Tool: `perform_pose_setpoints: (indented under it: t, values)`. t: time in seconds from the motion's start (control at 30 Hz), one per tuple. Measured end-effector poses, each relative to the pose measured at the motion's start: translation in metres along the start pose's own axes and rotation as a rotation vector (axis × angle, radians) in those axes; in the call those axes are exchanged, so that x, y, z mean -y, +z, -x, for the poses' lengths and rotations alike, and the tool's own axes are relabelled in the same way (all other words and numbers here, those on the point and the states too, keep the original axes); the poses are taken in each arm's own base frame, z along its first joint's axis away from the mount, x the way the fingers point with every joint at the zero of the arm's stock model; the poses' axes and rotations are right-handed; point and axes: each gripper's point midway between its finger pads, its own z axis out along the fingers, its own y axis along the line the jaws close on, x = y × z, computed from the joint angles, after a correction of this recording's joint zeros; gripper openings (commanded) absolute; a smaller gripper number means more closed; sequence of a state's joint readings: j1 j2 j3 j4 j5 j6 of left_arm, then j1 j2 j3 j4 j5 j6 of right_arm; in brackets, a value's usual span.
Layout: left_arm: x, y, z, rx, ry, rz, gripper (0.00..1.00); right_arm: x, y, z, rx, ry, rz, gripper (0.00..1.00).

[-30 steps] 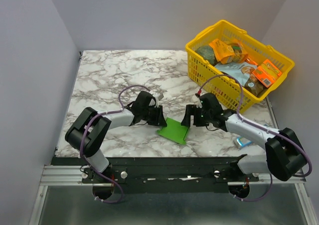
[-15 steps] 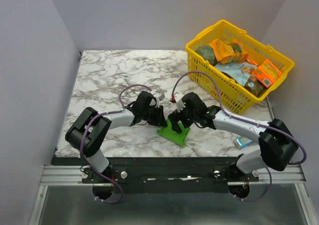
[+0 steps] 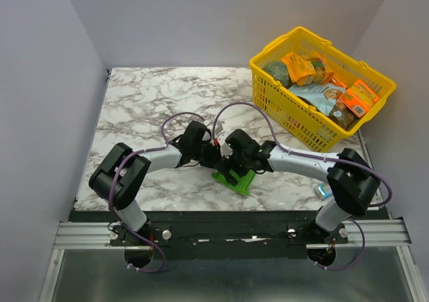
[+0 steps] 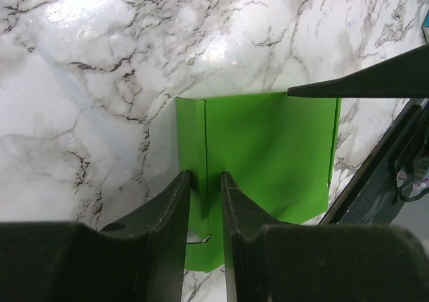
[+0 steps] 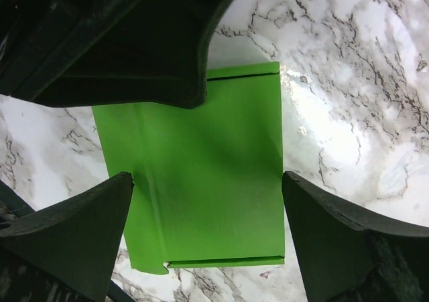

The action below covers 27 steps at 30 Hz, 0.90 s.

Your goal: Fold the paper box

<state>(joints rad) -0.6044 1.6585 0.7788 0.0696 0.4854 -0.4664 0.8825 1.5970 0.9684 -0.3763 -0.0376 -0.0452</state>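
Presently logged: paper box (image 3: 235,179), flat on the table (image 3: 147,101) between both arms. Left gripper (image 4: 204,185) pinched narrow on its creased flap; right gripper (image 5: 208,198) spread wide above it. I judged the thin card could buckle or slip off-crease.

The right gripper (image 3: 231,163) has swung left over the paper box (image 3: 236,179) (jaws spread wider), meeting the left gripper (image 3: 213,156).

No lettering can be read on the packets in the yellow basket (image 3: 373,78), nor elsewhere
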Motion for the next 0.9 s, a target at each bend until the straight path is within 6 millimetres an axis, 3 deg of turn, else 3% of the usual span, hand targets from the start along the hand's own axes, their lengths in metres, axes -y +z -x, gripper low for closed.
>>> perform_pose_setpoints:
  t: [0.53, 0.9]
  values:
    - [-0.003, 0.0, 0.005, 0.006, -0.006, 0.005, 0.3, 0.004, 0.011, 0.006, -0.068, 0.028, -0.17, 1.0]
    - [-0.009, -0.002, 0.009, 0.02, -0.041, 0.015, 0.3, 0.005, 0.018, 0.012, -0.082, 0.051, -0.194, 0.99]
